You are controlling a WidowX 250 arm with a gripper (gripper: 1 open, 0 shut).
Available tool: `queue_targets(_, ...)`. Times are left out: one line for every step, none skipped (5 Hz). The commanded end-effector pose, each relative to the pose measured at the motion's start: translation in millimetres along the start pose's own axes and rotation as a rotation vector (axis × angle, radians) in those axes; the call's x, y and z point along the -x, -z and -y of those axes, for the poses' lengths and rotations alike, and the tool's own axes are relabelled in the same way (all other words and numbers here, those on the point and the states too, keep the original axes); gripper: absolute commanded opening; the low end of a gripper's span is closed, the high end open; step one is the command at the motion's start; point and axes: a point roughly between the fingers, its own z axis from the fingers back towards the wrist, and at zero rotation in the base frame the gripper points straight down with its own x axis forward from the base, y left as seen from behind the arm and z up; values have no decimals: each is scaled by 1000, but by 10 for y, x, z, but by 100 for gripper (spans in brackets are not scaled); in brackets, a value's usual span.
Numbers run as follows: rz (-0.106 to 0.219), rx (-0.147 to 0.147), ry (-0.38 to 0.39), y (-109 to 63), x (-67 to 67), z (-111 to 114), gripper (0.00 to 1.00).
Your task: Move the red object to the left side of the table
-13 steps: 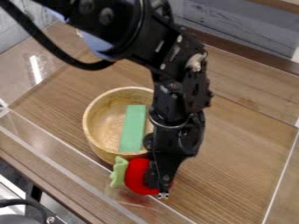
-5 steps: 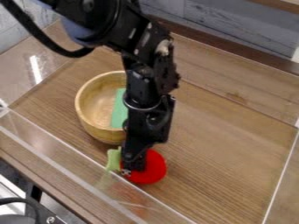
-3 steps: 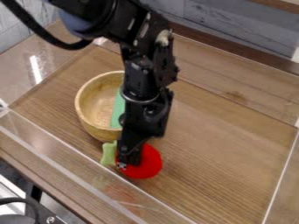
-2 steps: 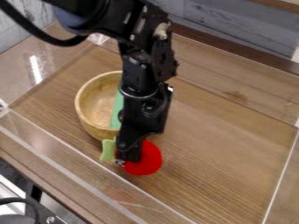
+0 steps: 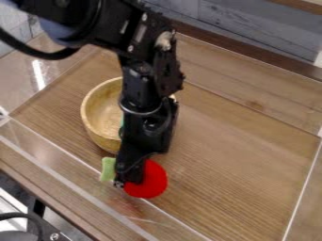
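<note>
Claw (image 5: 130, 173) is clamped tight on the red object (image 5: 147, 179), pointing straight down, right beside the wooden bowl (image 5: 101, 114).

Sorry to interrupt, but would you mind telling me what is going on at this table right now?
A single robot arm is working on the red object, a small toy fruit with a green leafy piece. Its gripper points down and is shut on the fruit, near the front acrylic wall of the table. A wooden bowl with a flat green block in it sits just behind the arm. The fruit appears low, at or just above the tabletop.
</note>
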Motion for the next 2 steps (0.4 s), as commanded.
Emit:
queue_targets(7,-38,19,-64,-47,-29,0)
queue_targets(7,-38,3,-160,-92,-32,0)
